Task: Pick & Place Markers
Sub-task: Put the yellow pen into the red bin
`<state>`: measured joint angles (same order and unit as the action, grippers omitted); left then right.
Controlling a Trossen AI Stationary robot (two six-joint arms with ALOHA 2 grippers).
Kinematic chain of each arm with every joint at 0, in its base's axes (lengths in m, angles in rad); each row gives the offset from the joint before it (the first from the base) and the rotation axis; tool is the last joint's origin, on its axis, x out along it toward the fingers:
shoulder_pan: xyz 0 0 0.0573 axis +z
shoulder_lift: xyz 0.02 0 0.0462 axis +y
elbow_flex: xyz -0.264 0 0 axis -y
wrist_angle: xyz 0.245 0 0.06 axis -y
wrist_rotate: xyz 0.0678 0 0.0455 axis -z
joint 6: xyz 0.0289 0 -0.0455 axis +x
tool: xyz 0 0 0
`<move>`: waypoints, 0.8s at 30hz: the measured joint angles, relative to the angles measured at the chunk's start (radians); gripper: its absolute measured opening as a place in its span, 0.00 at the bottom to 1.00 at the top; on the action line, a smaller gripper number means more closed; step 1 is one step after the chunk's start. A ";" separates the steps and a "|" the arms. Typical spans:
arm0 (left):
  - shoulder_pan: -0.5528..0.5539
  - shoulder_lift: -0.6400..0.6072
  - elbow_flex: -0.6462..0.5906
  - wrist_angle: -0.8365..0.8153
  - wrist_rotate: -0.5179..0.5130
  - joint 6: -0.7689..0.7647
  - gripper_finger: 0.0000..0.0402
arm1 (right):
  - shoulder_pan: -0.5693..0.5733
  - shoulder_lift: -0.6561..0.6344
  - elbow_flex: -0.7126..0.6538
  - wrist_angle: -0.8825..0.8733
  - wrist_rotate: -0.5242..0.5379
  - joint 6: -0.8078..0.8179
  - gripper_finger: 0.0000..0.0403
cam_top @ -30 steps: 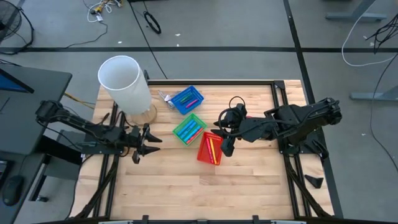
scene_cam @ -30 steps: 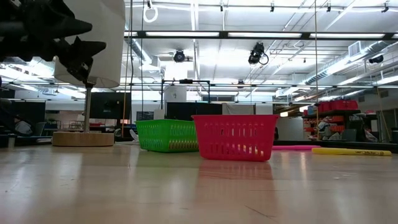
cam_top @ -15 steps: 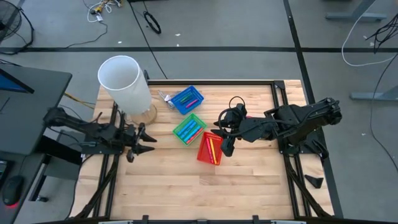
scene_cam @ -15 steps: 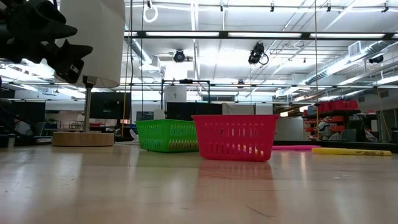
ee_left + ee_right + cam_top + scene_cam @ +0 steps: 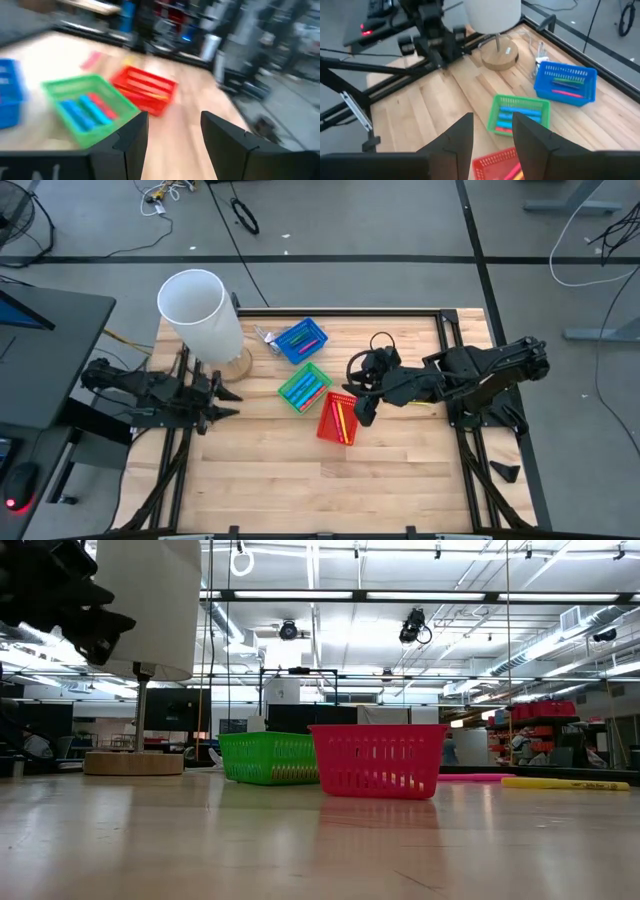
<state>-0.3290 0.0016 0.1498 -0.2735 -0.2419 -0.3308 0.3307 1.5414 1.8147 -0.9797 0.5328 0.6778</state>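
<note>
Change: over the last second the left arm draws back toward the table's left edge, its gripper [image 5: 222, 393] sliding away from the baskets; the right arm shifts only slightly and the baskets do not move.
Table: the wooden table [image 5: 400, 480] shows a loose yellow marker partly under the right arm in the high view; the low view shows a pink and a yellow marker [image 5: 565, 783] lying flat far off on the right.
Lamp: a white shade [image 5: 200, 315] on a round wooden base stands at the far left corner, just beside the left arm.
Baskets: blue basket [image 5: 301, 340], green basket [image 5: 305, 385] and red basket [image 5: 338, 418] sit in a close diagonal row mid-table.
Markers: markers [image 5: 342, 420] lie inside all three baskets, several colours in each.
Right gripper: it [image 5: 366, 412] hovers just beside the red basket, fingers parted and holding nothing.
Left gripper: fingers spread, holding nothing, well apart from the baskets.
Progress: the task looks unfinished; what remains is placing the loose pink and yellow markers.
</note>
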 joint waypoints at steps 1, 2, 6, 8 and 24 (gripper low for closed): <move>0.000 -0.001 0.022 -0.029 -0.039 -0.002 0.47 | -0.001 0.000 0.000 -0.010 -0.002 0.006 0.34; 0.000 -0.001 0.035 -0.056 -0.073 -0.004 0.47 | -0.002 0.000 0.000 -0.020 -0.002 0.016 0.34; 0.001 0.000 0.044 -0.047 -0.149 -0.012 0.47 | -0.008 0.000 0.000 -0.048 -0.002 0.024 0.34; 0.001 0.000 0.021 -0.001 -0.164 -0.025 0.47 | -0.010 0.000 0.000 -0.052 -0.018 0.026 0.34; 0.000 0.001 -0.089 0.189 -0.169 -0.055 0.47 | -0.016 0.000 0.000 -0.055 -0.080 0.006 0.34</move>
<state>-0.3286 0.0023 0.0612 -0.0844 -0.4113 -0.3853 0.3145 1.5410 1.8145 -1.0348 0.4530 0.6833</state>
